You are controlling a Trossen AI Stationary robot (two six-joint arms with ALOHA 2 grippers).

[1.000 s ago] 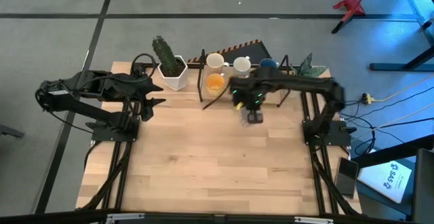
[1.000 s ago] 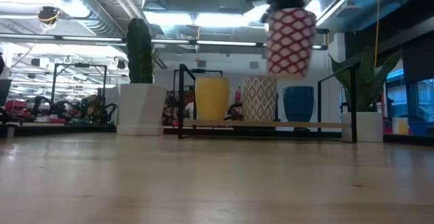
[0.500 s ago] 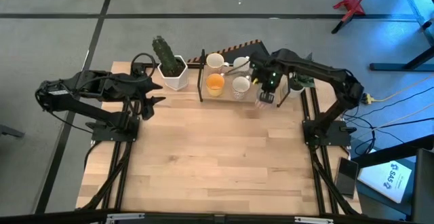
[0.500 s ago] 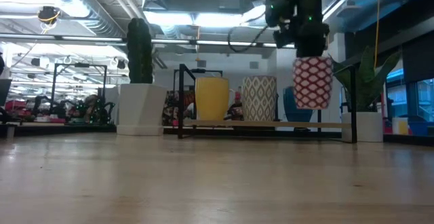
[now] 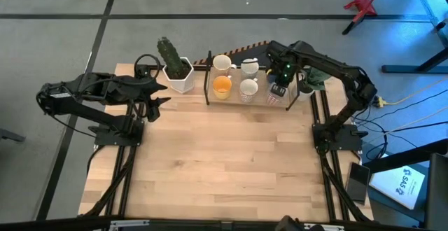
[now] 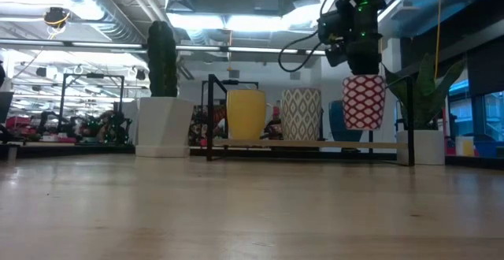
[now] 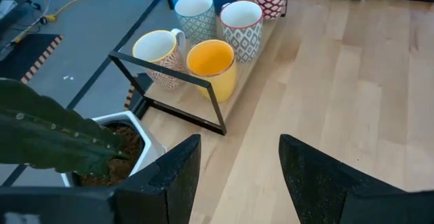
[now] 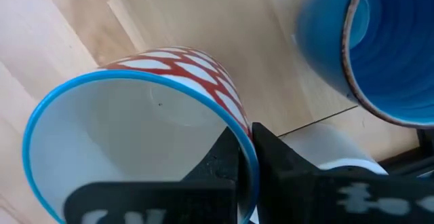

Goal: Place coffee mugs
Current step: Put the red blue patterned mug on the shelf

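Change noted over the last second: the right claw [image 5: 278,89] carried the red mug [image 6: 363,102] from open table toward the rack [image 5: 210,84] and lowered it. It now hung just above the shelf's free end, beside the patterned mug [image 6: 302,114]. A narrow gap under the base showed in the low view, so the mug was not yet seated. The claw was closed on the mug's rim, one finger inside and one outside, as the right wrist view showed [image 8: 234,159]. The blue mug [image 8: 380,47] sat just beyond the held one, close enough that a tilt on lowering could knock it.

Judgement: placement was nearly done; a short descent and release remained.

Farther from the claw along the rack stood the orange mug [image 5: 222,85], with two white mugs [image 5: 222,64] in the back row. Five mugs were on the rack, the sixth in the claw.

The left claw [image 5: 159,94] waited well away, beside the cactus pot [image 5: 179,78], fingers spread and holding nothing [image 7: 169,176].

Surface: pale wood planks [image 5: 224,161], level, dry to the eye. A second plant [image 6: 425,110] stood past the rack's far end.

Room beyond: grey floor, a red stand [image 5: 360,5], cables, and further workbenches under strip lighting [image 6: 79,126].
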